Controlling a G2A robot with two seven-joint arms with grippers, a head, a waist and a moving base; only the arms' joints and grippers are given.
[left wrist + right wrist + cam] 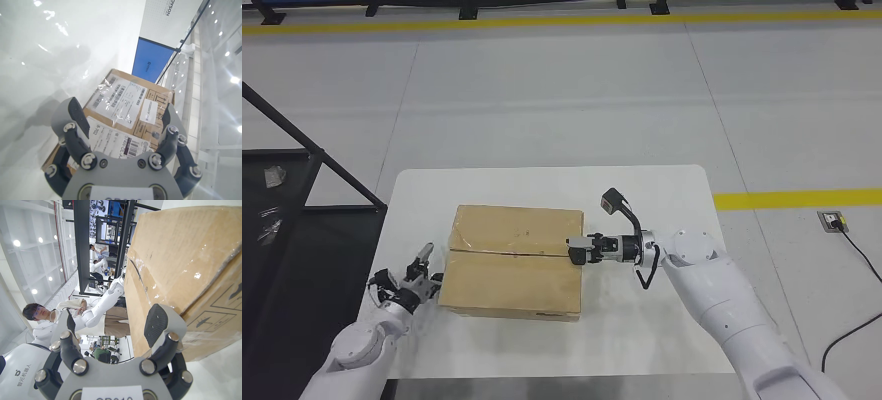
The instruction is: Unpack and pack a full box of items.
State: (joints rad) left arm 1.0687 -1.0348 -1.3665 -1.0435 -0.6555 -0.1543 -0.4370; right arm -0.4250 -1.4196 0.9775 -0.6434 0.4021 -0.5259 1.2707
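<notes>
A closed brown cardboard box (pixel 514 260), its taped seam running along the top, lies in the middle of the white table (pixel 642 190). My left gripper (pixel 427 268) stands open just off the box's left end. In the left wrist view the gripper (pixel 122 117) faces the box's side (pixel 121 106), which is covered with shipping labels, and nothing is between its fingers. My right gripper (pixel 577 250) is at the box's right end, level with the seam. In the right wrist view that gripper (pixel 113 325) is open, with one pad (pixel 156 325) by the box's top corner (pixel 179 266).
A black frame with dark netting (pixel 282 220) stands just left of the table. Bare table surface lies behind the box and to its right. The table's front edge runs well clear of the box's near side.
</notes>
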